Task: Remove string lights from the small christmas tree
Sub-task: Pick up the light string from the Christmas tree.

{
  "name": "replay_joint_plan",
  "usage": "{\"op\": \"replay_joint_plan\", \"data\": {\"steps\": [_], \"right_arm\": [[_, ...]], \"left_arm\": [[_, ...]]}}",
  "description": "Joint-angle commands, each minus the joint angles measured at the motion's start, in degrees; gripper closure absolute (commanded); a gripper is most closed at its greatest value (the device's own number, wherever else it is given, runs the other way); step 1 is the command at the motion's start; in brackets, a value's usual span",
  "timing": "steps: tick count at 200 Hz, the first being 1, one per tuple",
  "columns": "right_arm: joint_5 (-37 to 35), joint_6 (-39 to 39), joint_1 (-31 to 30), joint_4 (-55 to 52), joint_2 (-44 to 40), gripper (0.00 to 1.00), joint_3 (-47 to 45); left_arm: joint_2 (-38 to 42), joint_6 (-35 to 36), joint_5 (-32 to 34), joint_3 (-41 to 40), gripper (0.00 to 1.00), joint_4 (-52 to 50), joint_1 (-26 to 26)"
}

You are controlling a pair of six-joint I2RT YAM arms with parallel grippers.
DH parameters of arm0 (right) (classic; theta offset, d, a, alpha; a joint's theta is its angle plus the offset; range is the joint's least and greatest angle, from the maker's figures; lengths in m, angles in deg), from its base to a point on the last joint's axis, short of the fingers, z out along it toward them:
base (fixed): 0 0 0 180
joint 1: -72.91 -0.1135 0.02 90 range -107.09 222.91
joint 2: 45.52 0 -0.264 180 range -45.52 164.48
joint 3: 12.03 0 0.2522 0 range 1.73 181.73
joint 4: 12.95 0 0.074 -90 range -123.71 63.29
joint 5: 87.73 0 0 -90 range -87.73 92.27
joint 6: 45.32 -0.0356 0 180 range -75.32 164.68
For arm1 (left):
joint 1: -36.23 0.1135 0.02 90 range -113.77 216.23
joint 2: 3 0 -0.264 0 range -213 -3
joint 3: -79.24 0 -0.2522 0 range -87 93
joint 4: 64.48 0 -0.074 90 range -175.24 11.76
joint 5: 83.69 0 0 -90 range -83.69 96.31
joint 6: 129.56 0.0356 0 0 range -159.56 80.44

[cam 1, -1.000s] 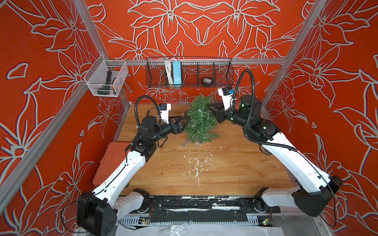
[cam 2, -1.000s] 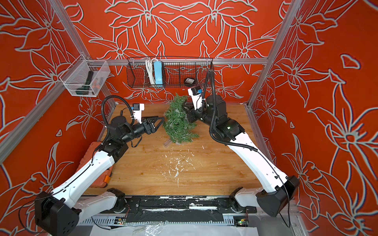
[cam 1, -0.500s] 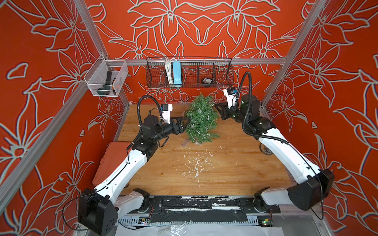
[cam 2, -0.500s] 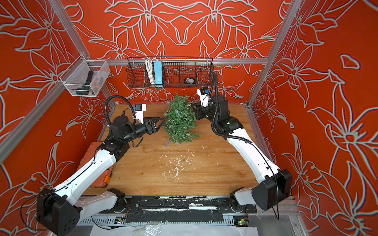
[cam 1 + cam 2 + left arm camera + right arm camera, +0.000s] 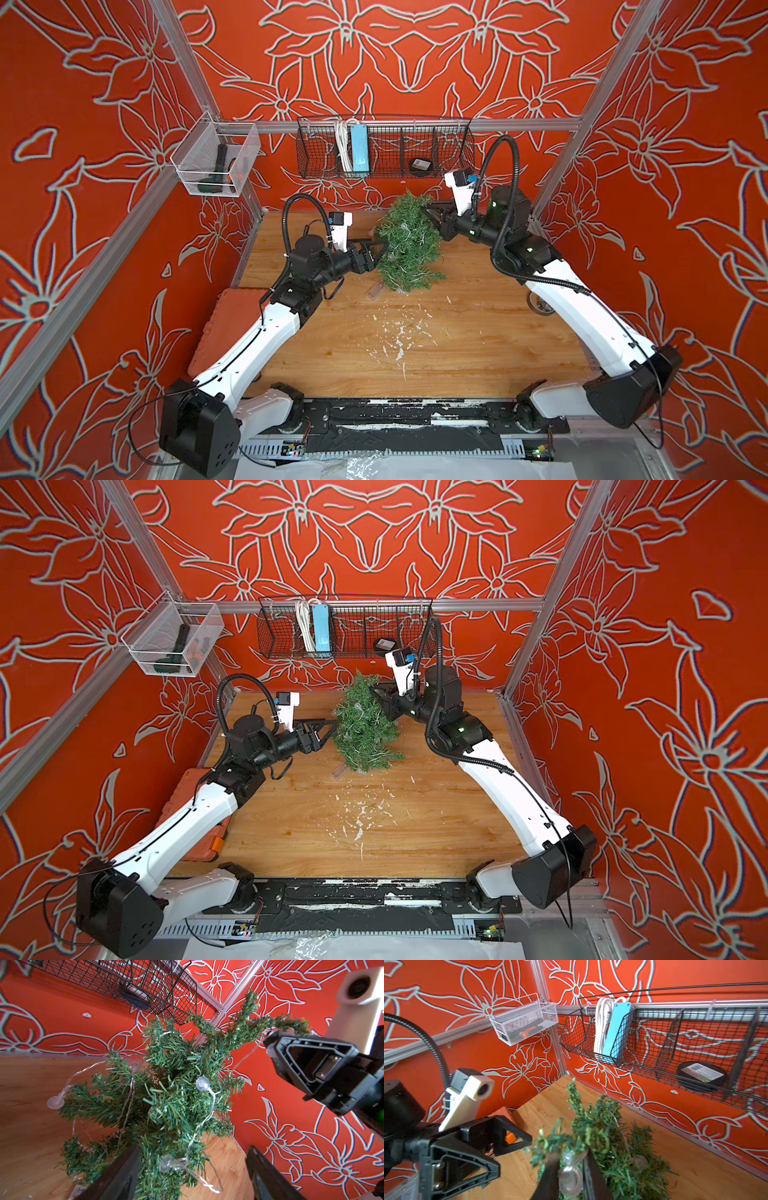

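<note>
Left gripper: the black left gripper (image 5: 376, 254) has its jaws wide apart and grips nothing. In the left wrist view, green branches and one bulb sit between its fingers (image 5: 122, 1174), and no pad presses on them.
Right gripper: the black right gripper (image 5: 428, 212) has its jaws drawn almost together on a clear bulb, which shows between its fingers (image 5: 550, 1167) in the right wrist view.
Tree: the small green bristly artificial christmas tree (image 5: 409, 245) leans between the two grippers. Its thin top is at the right gripper's tips, its side is at the left gripper's fingertips, and its lower end hangs below both. Whether it touches the table I cannot tell.
Lights: the string lights (image 5: 202, 1083), thin silvery wire with small clear round bulbs, loop round the branches in front of the left gripper. One strand runs up to the right gripper's fingertips.
Box: a small clear rectangular box (image 5: 374, 291) lies on the light wooden table (image 5: 415, 365), below the left gripper's tips and beside the tree's lower end.
Flecks: white flecks (image 5: 399, 336) are scattered on the table, nearer the arm bases than either gripper.
</note>
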Motion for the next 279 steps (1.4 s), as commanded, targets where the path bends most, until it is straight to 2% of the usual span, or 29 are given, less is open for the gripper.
{"op": "replay_joint_plan", "data": {"steps": [1,75,147,207,279], "right_arm": [[1.83,-1.2,-1.37,1.21,-1.14,1.0,1.62],[4.36,-4.22,-4.3,0.17,-1.48,1.0,4.69],[0.19,-5.2,-9.32,-0.56,-2.1,1.0,7.19],[-2.33,-5.62,-13.5,-0.15,-2.03,1.0,9.41],[-3.23,-6.15,-18.53,-0.25,-3.22,1.0,9.8]], "left_arm": [[-0.1,1.15,0.38,1.43,0.22,0.48,-0.35],[-1.17,2.61,0.62,1.82,0.22,0.57,-0.95],[3.1,5.41,2.91,-0.94,0.21,1.03,-4.37],[5.15,7.88,11.76,-0.9,0.24,-4.41,-9.73],[6.61,6.03,13.2,-3.32,0.28,-2.7,-10.99]]}}
